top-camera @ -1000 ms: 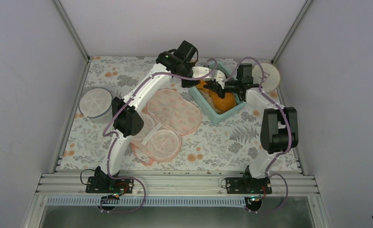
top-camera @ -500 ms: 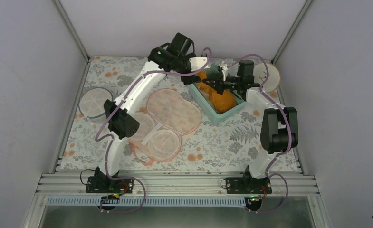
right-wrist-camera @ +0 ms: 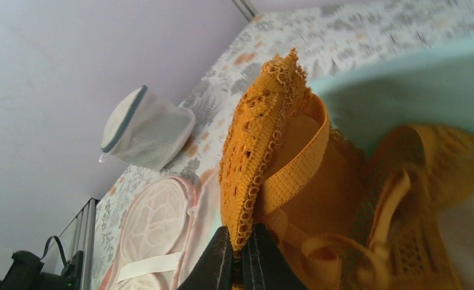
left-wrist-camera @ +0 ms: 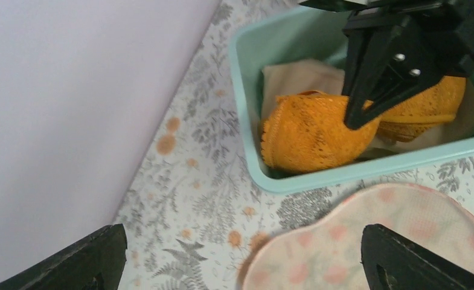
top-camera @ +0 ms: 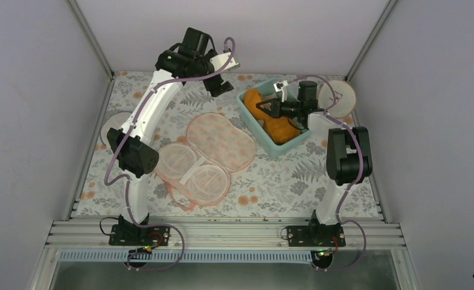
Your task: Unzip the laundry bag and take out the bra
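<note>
As it lies gripped, the bra [left-wrist-camera: 310,136] apparently runs along the bin [left-wrist-camera: 367,167].

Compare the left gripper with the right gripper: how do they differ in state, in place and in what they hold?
The left gripper is open and holds nothing; the right gripper is shut on the lace edge of the orange bra. The left gripper hangs above the table, beside the teal bin; the right gripper is over that bin, where the bra lies. Both are black and two-fingered.

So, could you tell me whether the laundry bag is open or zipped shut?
Open: the laundry bag lies spread flat, white spoked rings showing inside.
</note>
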Robot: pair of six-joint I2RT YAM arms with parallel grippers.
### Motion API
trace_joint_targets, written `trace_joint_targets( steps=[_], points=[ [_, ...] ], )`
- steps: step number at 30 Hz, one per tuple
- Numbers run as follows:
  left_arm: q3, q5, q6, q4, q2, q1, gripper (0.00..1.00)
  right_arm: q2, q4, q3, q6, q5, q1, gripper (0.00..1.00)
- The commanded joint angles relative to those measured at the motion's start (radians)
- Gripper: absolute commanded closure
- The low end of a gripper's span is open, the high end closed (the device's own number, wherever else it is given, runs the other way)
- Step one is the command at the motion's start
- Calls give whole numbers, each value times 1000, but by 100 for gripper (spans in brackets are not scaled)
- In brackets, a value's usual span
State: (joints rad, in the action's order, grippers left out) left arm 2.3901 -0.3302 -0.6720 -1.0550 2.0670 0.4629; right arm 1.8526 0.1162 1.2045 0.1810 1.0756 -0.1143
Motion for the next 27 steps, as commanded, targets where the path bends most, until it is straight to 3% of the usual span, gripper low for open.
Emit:
trace_joint_targets(
  steps=[1,10,18,23,27],
  points=[
    [-80,-42,24,27,-49,1,4,51,3,46,103,-53,22,96],
    [-135,-65,19,46,-82,-4,4,84,-17,85,123,-192,52,94],
    [-143,-76,15,46,-88,-4,4,32,-88,72,117,-484,65,87],
    [-155,-81,10,47,-98,-6,4,7,-167,109,50,-642,64,60],
    [-163,-82,6,47,-106,-10,4,5,-281,187,-38,-702,63,54]
  ],
)
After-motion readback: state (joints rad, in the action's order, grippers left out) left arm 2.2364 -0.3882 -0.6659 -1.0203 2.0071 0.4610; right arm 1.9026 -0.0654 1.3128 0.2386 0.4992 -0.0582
